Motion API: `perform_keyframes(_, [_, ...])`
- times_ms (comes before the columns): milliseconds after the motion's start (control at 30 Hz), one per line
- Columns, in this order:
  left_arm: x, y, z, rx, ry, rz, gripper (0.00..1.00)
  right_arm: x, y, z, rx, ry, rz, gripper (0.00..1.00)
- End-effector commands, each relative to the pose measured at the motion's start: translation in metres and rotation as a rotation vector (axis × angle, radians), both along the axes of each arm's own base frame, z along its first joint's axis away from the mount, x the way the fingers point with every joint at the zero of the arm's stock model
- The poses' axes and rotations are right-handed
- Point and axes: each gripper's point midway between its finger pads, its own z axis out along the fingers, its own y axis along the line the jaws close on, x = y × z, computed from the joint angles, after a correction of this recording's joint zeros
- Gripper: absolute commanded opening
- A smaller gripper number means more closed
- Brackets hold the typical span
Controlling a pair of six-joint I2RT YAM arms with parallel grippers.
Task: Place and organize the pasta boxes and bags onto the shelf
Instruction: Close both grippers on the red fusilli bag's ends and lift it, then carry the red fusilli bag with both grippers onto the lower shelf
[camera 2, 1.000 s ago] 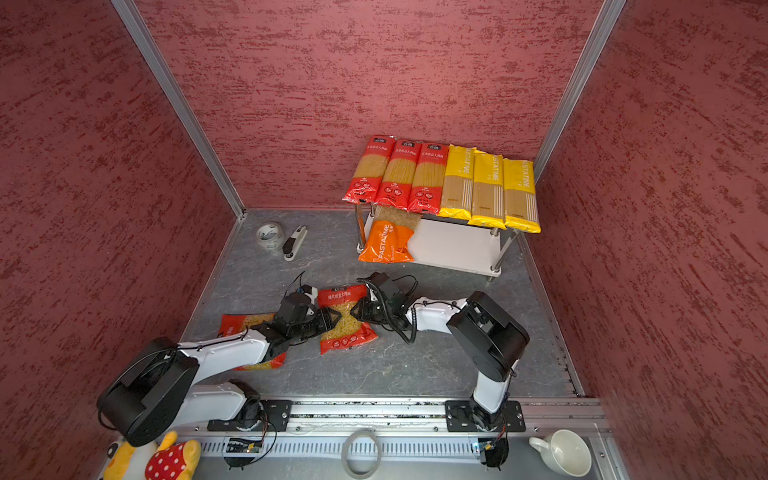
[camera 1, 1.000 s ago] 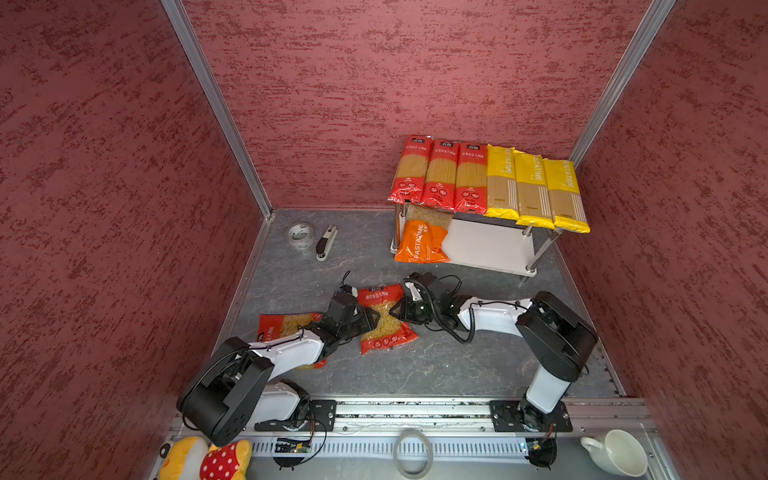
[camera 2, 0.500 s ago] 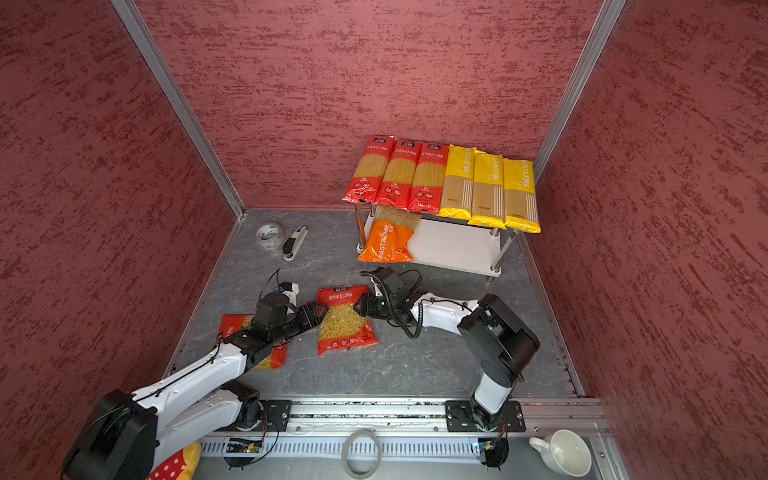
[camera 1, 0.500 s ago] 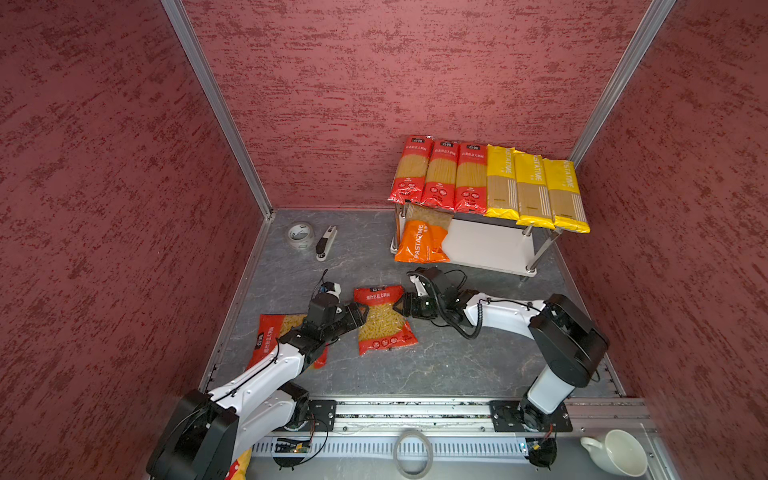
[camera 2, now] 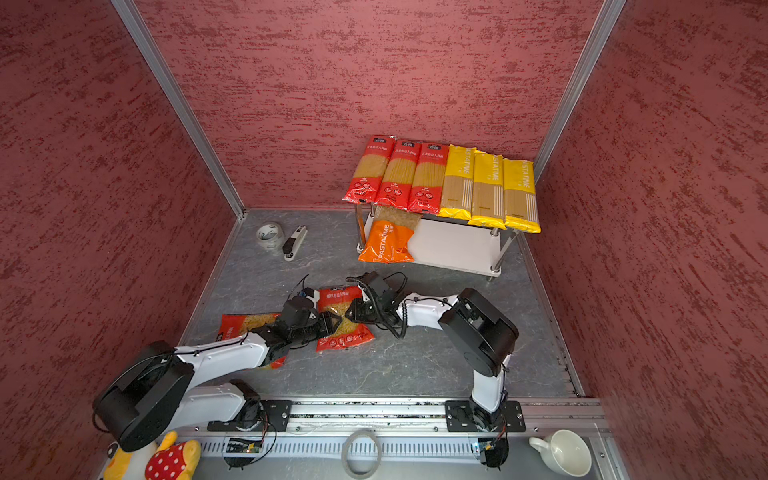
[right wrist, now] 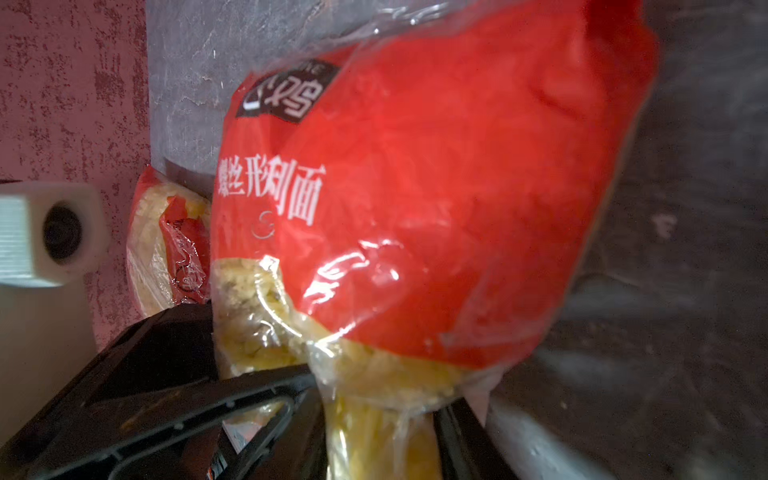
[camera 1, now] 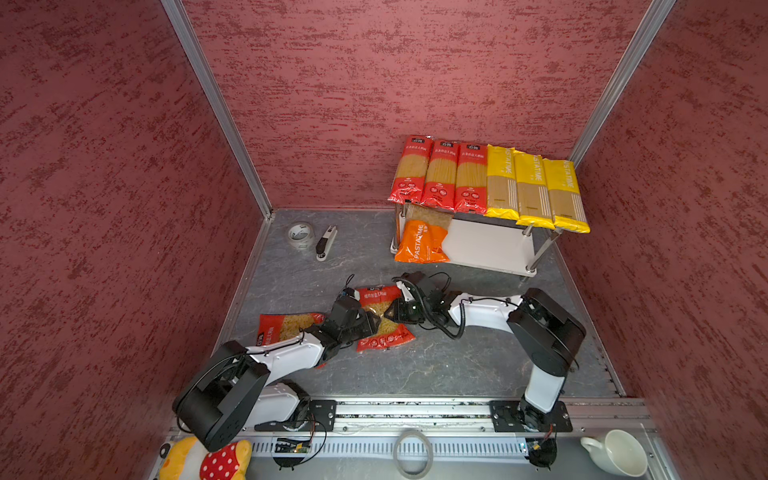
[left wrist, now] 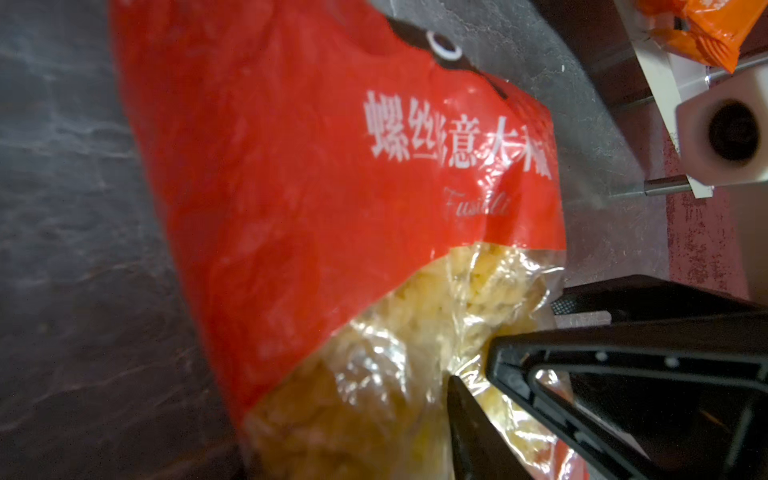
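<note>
Both arms have met over one wide red fusilli bag [camera 1: 376, 297] lying on the grey surface [camera 1: 457, 365], about mid-way across and nearer than the shelf [camera 1: 486, 245]. The left fingers [left wrist: 623, 345] come in from the left and are closing on the clear, pasta-filled part of the bag. The right fingers [right wrist: 166, 395] pinch the same bag from the right, with its crinkled film bulging between them. I'd guess two grips are used because the pack is floppy and loose inside, so a single pinch would let it sag or slide.

The other short-pasta bag [camera 1: 286, 326] lies flat to the left, partly under the left arm, not yet dealt with.

The shelf stands at the far right. Its top tier is full: three red spaghetti packs [camera 1: 440, 176] on the left and three yellow ones [camera 1: 532, 189] on the right, side by side and overhanging the near edge. That leaves only the lower tier, where the orange PASTATIME pack [camera 1: 419, 245] leans out at the left end, so the bare white space beside it looks like the place meant for this bag.
</note>
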Motion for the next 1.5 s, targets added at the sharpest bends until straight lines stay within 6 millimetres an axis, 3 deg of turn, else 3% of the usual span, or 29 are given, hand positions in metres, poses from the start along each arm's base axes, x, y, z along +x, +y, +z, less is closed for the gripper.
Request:
perform_keyframes(0, [0.008,-0.012,0.020,-0.033,-0.070,-0.029,0.43,-0.007,0.018,0.018,0.057,-0.028,0.065,0.33])
perform_keyframes(200, [0.008,-0.013,0.036,-0.045,-0.124,-0.037,0.36,-0.006,0.018,0.030,0.106,-0.087,0.069,0.16])
perform_keyframes(433, [0.003,-0.028,0.088,-0.072,-0.328,-0.131,0.29,-0.002,0.005,0.065,0.203,-0.209,0.016,0.03])
perform_keyframes(767, [-0.001,-0.059,0.124,-0.103,-0.482,-0.263,0.27,0.003,-0.029,0.089,0.195,-0.295,-0.061,0.00])
perform_keyframes(867, [0.003,-0.068,0.141,-0.135,-0.523,-0.275,0.27,0.009,-0.046,0.092,0.156,-0.318,-0.088,0.00])
perform_keyframes(900, [0.005,-0.071,0.146,-0.138,-0.540,-0.280,0.27,0.011,-0.052,0.105,0.162,-0.341,-0.098,0.00])
perform_keyframes(1233, [0.034,-0.117,0.178,-0.144,-0.634,-0.344,0.25,0.038,-0.119,0.137,0.132,-0.456,-0.253,0.00])
perform_keyframes(1467, [0.080,-0.170,0.196,-0.145,-0.691,-0.384,0.23,0.080,-0.175,0.167,0.087,-0.586,-0.400,0.00])
